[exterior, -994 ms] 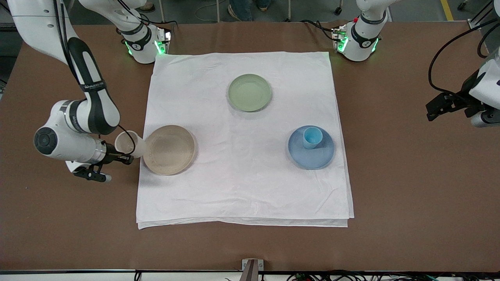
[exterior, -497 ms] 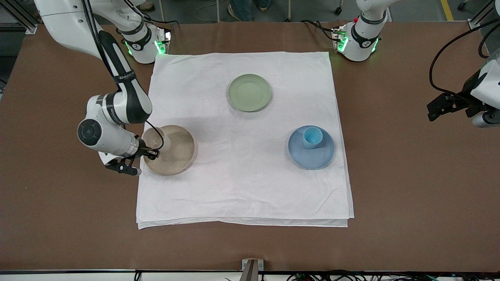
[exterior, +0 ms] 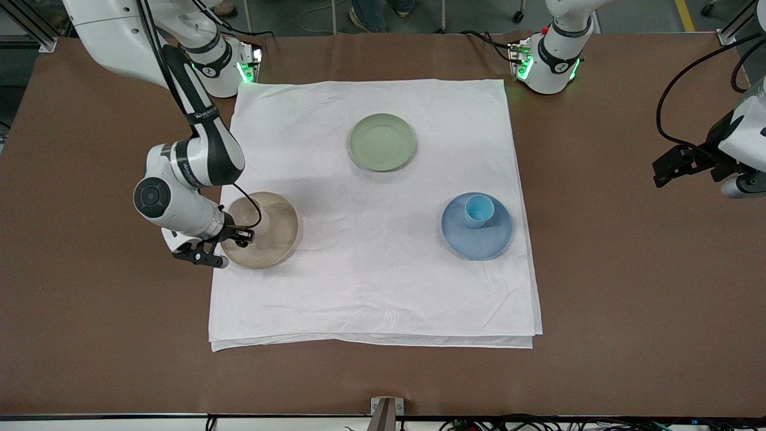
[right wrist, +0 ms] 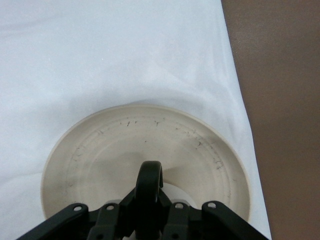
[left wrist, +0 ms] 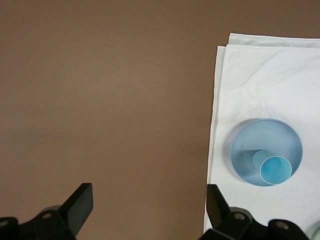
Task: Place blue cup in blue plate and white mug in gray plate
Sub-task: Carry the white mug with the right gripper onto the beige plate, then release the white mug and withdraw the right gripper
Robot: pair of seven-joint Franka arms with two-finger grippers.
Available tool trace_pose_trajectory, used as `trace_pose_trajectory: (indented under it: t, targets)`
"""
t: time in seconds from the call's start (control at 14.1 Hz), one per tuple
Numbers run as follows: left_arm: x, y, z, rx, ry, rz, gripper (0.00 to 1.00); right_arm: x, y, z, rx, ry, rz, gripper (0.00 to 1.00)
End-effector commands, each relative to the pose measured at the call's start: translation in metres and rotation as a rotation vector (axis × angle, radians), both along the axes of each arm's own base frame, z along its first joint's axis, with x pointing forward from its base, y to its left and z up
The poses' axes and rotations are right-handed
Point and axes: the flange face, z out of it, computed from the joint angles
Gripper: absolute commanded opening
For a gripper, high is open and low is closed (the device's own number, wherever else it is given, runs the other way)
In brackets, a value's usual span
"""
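The white mug [exterior: 254, 218] hangs over the gray plate [exterior: 281, 234], on the side toward the right arm's end of the table. My right gripper [exterior: 242, 234] is shut on its dark loop handle [right wrist: 149, 184]. The right wrist view shows the beige plate [right wrist: 100, 150] below the handle. The blue cup [exterior: 479, 211] stands upright in the blue plate [exterior: 485, 244]. Out over the bare table at the left arm's end, my left gripper [exterior: 670, 164] waits open. Nothing is between its fingers [left wrist: 80, 202]. The left wrist view shows the blue cup [left wrist: 275, 169] and the blue plate [left wrist: 247, 147] off to one side.
A white cloth [exterior: 371, 287] covers the middle of the brown table and all three plates lie on it. A pale green plate [exterior: 382, 142] lies nearer the robots' bases. Bare brown tabletop [exterior: 628, 287] surrounds the cloth.
The right arm has carried the mug from above the bare table beside the cloth's edge to over the gray plate. The left arm has barely moved.
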Motion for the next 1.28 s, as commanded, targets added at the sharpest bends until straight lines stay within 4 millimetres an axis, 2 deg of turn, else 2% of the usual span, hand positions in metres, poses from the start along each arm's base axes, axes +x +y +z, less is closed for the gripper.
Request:
trace_pose_trajectory:
  t: [0.0, 0.21, 0.28, 0.36, 0.43, 0.5, 0.71, 0.92, 1.07, 1.21]
  targets:
    - [-0.001, 0.0, 0.002, -0.003, -0.007, -0.001, 1.0, -0.004, 0.001, -0.004, 0.012, -0.005, -0.02, 0.03]
    - [-0.001, -0.003, 0.002, -0.002, -0.006, -0.004, 1.0, -0.004, 0.007, -0.02, 0.005, 0.014, -0.011, 0.08]
    - [-0.001, -0.003, 0.002, -0.002, -0.005, -0.004, 1.0, -0.003, 0.006, -0.024, 0.003, 0.02, -0.012, 0.13]
    - [-0.001, -0.003, 0.002, -0.002, -0.005, -0.004, 1.0, -0.002, 0.007, -0.025, 0.002, 0.021, -0.011, 0.3]
    - [0.0, -0.003, 0.001, -0.002, -0.004, -0.006, 1.0, -0.001, 0.008, -0.024, 0.003, 0.021, -0.01, 0.6]
    - [-0.001, -0.004, 0.001, -0.001, -0.004, -0.007, 1.0, 0.002, 0.008, -0.021, 0.005, 0.017, -0.011, 1.0]
    - [0.0, -0.002, 0.001, 0.001, -0.004, -0.006, 1.0, 0.017, 0.008, 0.001, 0.014, -0.013, -0.004, 1.0]
    - [0.0, -0.003, 0.001, -0.001, -0.004, -0.007, 1.0, 0.038, -0.003, 0.05, 0.02, 0.047, -0.006, 1.0]
    - [0.0, -0.001, 0.001, 0.002, -0.004, -0.01, 1.0, 0.054, -0.033, 0.083, 0.024, 0.052, -0.022, 1.0]
    - [0.0, 0.001, 0.001, 0.004, -0.003, -0.018, 1.0, 0.061, -0.068, 0.096, 0.039, 0.052, 0.035, 1.0]
